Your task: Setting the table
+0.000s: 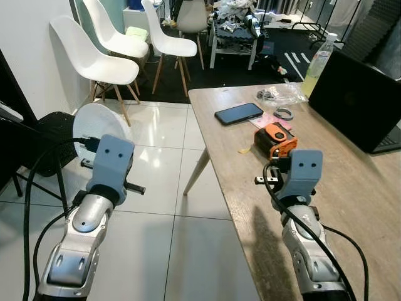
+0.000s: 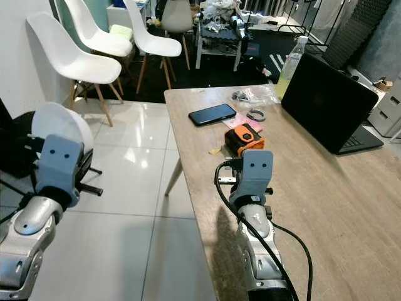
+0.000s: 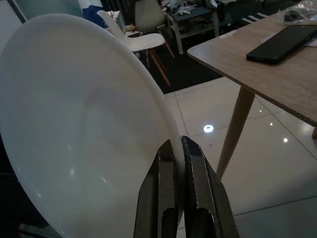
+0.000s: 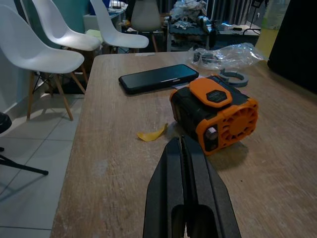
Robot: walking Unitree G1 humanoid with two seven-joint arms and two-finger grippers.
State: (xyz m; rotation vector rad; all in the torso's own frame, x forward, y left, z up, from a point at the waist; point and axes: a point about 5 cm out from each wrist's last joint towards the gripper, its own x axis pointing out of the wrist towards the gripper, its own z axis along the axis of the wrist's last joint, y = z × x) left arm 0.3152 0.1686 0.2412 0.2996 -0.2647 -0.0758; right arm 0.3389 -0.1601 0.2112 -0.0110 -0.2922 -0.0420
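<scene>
Left gripper (image 3: pixel 179 163) clenched on rim of plate (image 3: pixel 79 124), held upright over floor (image 1: pixel 163 182), beside counter (image 1: pixel 250 188). Right gripper (image 4: pixel 184 163) closed, empty, above counter. Thin rim grip: may slip, shatter; could knock phone (image 1: pixel 239 113).

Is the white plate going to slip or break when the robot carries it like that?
It might slip: the left gripper pinches only the rim of the white plate, held on edge, and its surface looks smooth and glossy. It looks stiff, not floppy, keeping its round shape. If it is ceramic, a drop onto the tiled floor would probably break it.
</scene>
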